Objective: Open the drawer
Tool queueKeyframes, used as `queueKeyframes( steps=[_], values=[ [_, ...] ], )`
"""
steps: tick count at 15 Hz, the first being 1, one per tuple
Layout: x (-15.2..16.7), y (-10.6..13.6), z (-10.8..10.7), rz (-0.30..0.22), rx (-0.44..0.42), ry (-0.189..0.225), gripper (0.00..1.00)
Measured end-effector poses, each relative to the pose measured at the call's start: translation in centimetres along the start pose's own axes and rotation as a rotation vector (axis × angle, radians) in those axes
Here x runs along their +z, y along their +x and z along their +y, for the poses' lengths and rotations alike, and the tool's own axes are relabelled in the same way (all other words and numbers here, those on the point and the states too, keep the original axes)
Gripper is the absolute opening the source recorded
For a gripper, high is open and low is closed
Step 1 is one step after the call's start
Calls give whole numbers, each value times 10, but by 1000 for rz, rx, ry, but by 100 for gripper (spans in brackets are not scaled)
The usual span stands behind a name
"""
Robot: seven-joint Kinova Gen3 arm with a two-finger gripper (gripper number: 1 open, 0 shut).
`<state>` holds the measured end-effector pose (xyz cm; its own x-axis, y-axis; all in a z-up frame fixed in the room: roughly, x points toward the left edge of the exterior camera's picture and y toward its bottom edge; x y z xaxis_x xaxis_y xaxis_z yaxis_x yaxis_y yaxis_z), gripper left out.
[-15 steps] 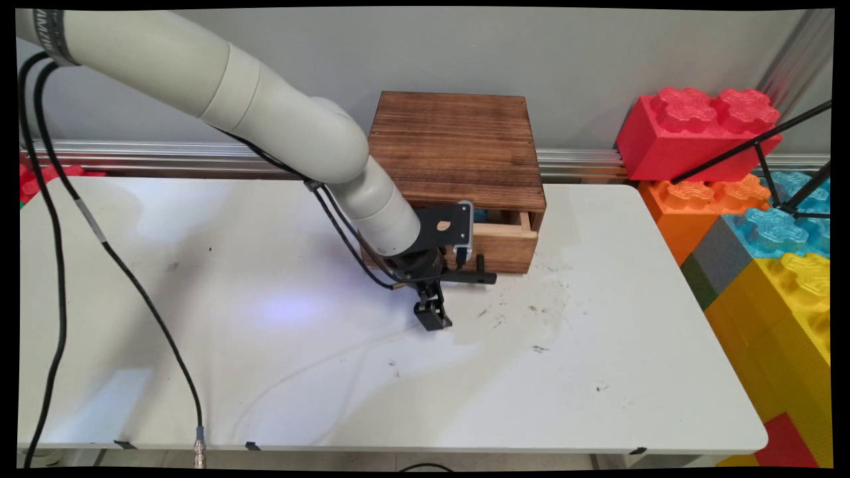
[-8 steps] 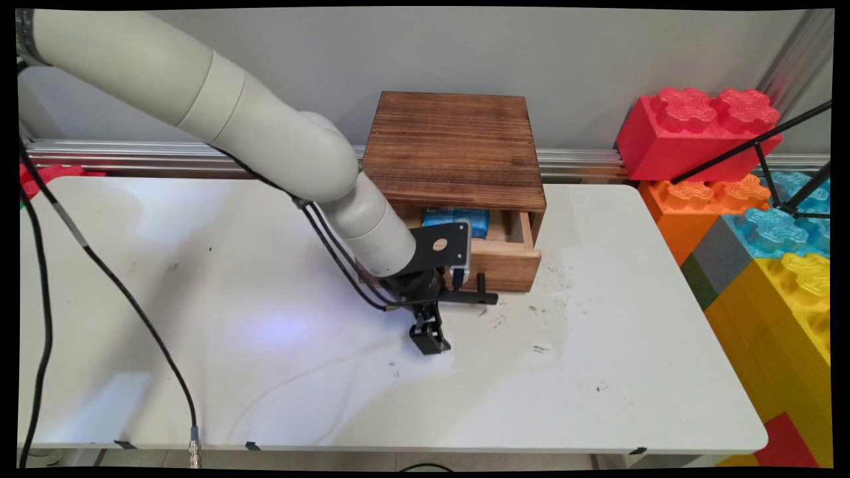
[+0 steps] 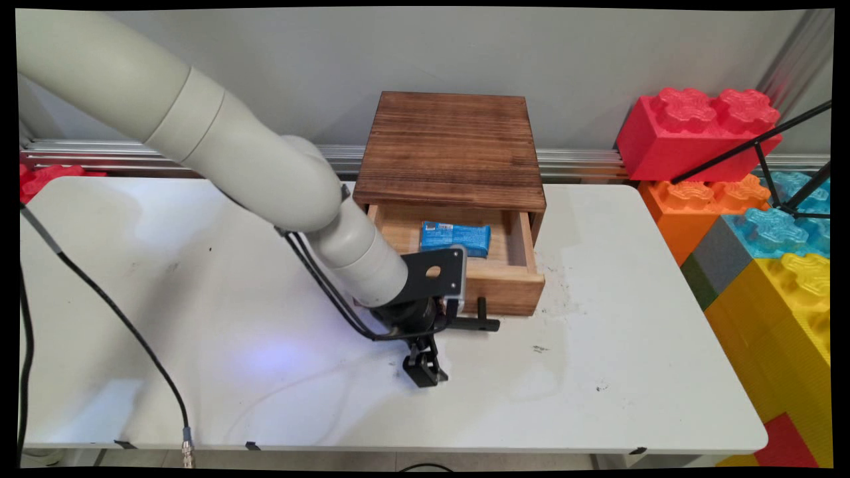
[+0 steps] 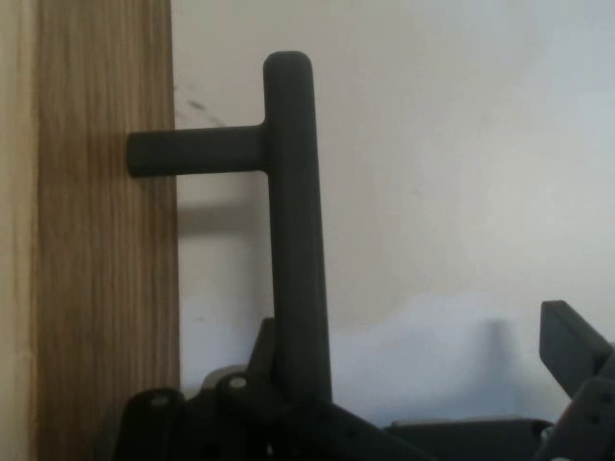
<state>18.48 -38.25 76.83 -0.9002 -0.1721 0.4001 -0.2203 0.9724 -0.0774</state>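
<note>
Reaching down from the upper left over the white table point(image 3: 199, 398), with black cables point(image 3: 119, 318) trailing at the left. Holding the black gripper point(image 3: 435, 346) low above the tabletop, just in front of the wooden box point(image 3: 451, 146), spread wide and clamped on nothing. Lying alongside the black T-shaped handle point(image 3: 479, 323) from its left end. In the hand view, running close along the bar of the handle point(image 4: 293, 240), with the one clear finger point(image 4: 575, 351) well apart from it on the table side. Standing at the table's far edge near the middle: dark-stained, streaky top, paler drawer point(image 3: 511, 282) beneath, slid out toward the near side. Showing inside a blue packet point(image 3: 455, 238), flat on the drawer floor toward the back. Farther right, past the table's end, stacked red, orange, blue and yellow toy bricks point(image 3: 697, 126), crossed by black tripod legs point(image 3: 764, 143). Against half a second ago: drawn out farther, with gripper and handle nearer the camera and the packet now uncovered whole; a second ago, barely ajar. Covered by the arm and its black bracket: the drawer's left front corner and the handle's left end. Lost behind the bar and the linkage: the other finger. Too small to read: the packet's print.
</note>
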Motion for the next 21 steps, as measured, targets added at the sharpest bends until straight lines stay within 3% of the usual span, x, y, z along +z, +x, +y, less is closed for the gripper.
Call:
queueKeyframes(
  steps=[11, 21],
  values=[
    [-3, 2, 48, 40, -11, -25, 100],
    [-8, 0, 75, 53, -30, -49, 100]
  ],
)
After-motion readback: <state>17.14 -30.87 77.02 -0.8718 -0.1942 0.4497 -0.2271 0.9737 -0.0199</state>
